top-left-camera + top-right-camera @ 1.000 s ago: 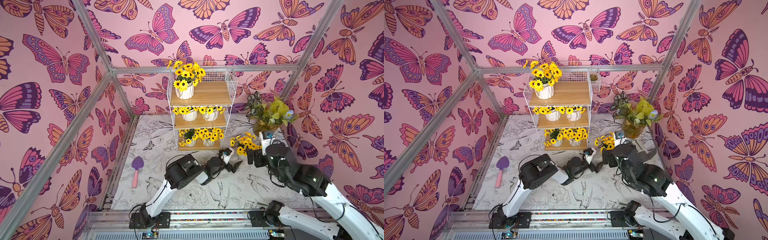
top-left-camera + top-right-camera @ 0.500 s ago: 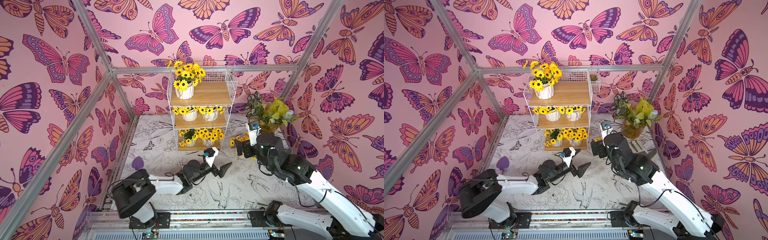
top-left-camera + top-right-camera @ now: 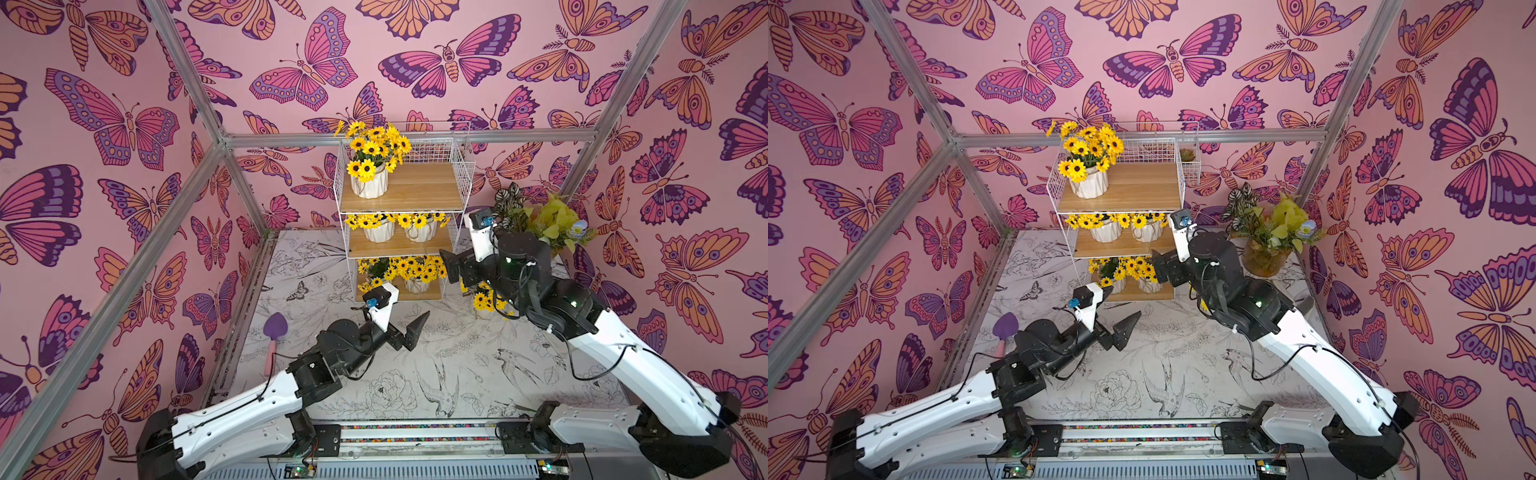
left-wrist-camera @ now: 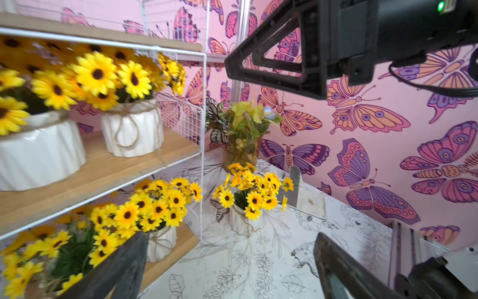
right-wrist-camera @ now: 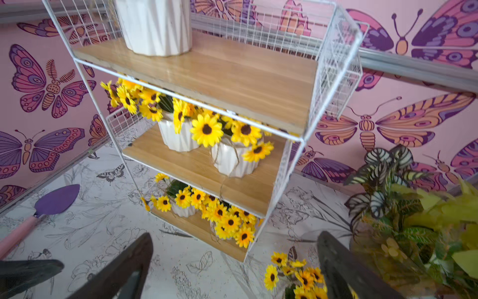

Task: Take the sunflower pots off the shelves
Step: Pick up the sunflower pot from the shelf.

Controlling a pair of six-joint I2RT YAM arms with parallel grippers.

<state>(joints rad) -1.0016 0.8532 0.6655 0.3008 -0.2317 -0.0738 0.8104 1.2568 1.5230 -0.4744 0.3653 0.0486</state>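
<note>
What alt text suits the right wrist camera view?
A white wire rack with three wooden shelves holds five sunflower pots: one on top, two in the middle, two below. A sixth pot stands on the table by the open right gripper.

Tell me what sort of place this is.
Probably a staged robot test cell, not a real shop: pink butterfly-print walls on aluminium framing, two white-and-black robot arms on a front rail, and a white wire rack of yellow sunflower pots.

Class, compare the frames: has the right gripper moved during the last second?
Yes. In a top view, the right gripper has shifted from beside the sunflower pot on the table towards the shelves, now by the middle board's right end.
</note>
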